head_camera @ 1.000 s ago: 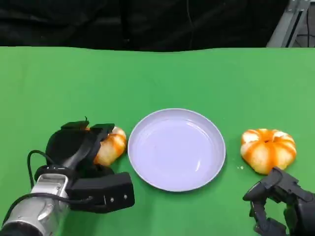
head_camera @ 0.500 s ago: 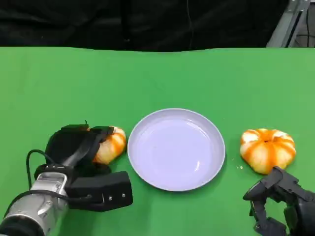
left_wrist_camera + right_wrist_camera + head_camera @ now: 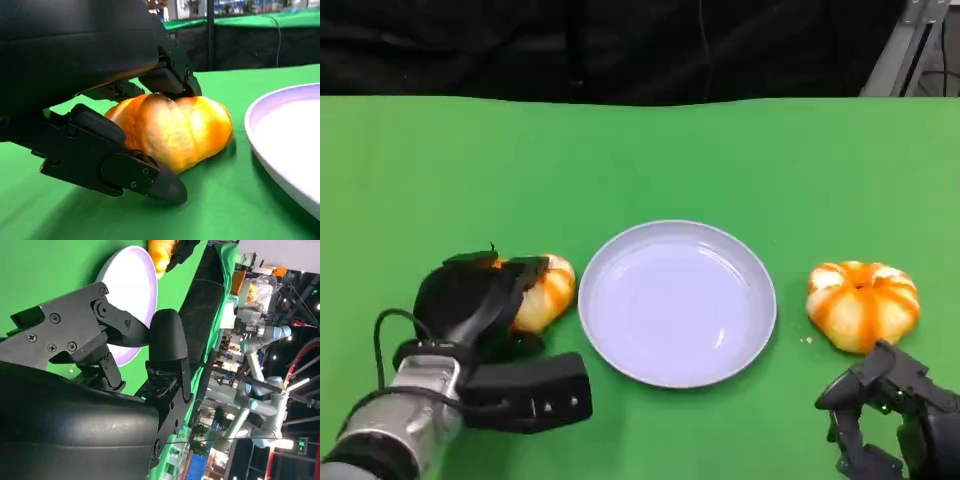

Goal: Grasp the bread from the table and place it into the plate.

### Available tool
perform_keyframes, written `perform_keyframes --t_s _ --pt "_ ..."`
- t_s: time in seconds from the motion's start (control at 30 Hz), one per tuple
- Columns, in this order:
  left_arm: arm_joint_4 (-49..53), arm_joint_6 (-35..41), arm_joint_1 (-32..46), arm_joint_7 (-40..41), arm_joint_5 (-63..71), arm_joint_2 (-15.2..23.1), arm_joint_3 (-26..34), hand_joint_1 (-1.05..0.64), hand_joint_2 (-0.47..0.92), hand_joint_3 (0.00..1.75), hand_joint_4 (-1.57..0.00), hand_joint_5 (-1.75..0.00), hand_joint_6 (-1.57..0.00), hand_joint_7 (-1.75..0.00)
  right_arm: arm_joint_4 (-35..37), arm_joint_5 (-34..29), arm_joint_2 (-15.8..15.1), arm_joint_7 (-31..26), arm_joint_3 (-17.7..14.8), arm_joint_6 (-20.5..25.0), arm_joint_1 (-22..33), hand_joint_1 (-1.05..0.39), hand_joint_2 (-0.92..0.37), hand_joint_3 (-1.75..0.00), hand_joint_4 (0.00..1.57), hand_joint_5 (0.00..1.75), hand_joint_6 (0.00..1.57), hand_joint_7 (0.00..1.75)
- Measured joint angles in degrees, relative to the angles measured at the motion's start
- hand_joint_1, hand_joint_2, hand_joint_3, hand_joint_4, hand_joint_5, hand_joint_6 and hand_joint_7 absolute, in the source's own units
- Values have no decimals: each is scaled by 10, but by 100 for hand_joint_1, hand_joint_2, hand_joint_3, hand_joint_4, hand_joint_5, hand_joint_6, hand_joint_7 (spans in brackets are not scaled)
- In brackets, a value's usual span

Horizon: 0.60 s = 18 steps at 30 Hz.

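Observation:
A glazed orange bread (image 3: 548,290) lies on the green table just left of the pale lilac plate (image 3: 677,303). My left hand (image 3: 470,298) is wrapped around it. In the left wrist view one finger presses on top of the bread (image 3: 180,130) and the thumb (image 3: 120,172) lies against its lower side; the bread still touches the cloth, with the plate (image 3: 285,130) close beside it. My right hand (image 3: 890,415) sits near the table's front right edge, fingers curled in and holding nothing. The right wrist view shows the plate (image 3: 132,295) beyond those curled fingers (image 3: 107,332).
A second, pumpkin-shaped orange bread (image 3: 863,305) lies right of the plate, just beyond my right hand. The green table (image 3: 640,160) stretches back to a dark curtain. A metal frame (image 3: 910,45) stands at the far right corner.
My left forearm has shifted very slightly, with the fingers staying around the bread. The bread, the plate and my right hand have not moved.

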Motion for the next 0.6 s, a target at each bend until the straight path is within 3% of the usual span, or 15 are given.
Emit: perform_keyframes --t_s 0.03,0.1,0.23,0.3,0.33,0.37,0.4,0.47,0.57,0.6 --pt "8 -1 -2 13 1 -2 -4 -27 79 1 -73 -6 -74 -4 0 -1 0 0 0 -1 0 -13 -67 -93 80 175 72 152" --pt "25 -10 -4 46 1 -7 -11 -9 87 3 -86 -7 -83 -4 0 -2 0 -1 -1 -4 0 -12 -67 -94 79 175 72 151" --pt "50 -45 -4 93 -14 -17 -8 -1 92 14 -109 -11 -101 -8 -4 -2 0 -1 0 -3 1 -12 -66 -95 79 175 73 150" --pt "55 -57 -4 102 -25 -19 0 1 91 10 -119 -17 -111 -9 -5 -2 0 -1 0 -2 1 -11 -66 -94 79 175 73 149" --pt "57 -60 -4 105 -27 -19 2 0 91 7 -115 -37 -119 -7 -5 -2 0 -1 0 -1 1 -11 -66 -94 80 175 73 149" --pt "58 -62 -4 110 -27 -19 3 0 92 5 -103 -69 -124 -4 -5 -2 0 -1 0 -1 1 -11 -66 -93 80 175 73 149" --pt "59 -64 -4 115 -27 -19 3 0 92 4 -97 -82 -126 -3 -3 -2 0 -1 0 -3 0 -11 -67 -93 80 175 73 150" --pt "60 -65 -5 122 -27 -19 3 0 92 3 -93 -93 -128 -2 1 -1 0 -1 0 -8 -1 -11 -67 -92 80 175 73 150" --pt "61 -65 -8 124 -27 -19 3 0 92 3 -91 -96 -128 -2 2 -1 0 -1 0 -11 -2 -11 -68 -91 80 175 73 150" --pt "61 -65 -9 124 -27 -19 3 -2 92 17 -81 -126 -133 -13 2 -1 0 -1 -1 -13 -2 -12 -68 -90 80 175 73 150"
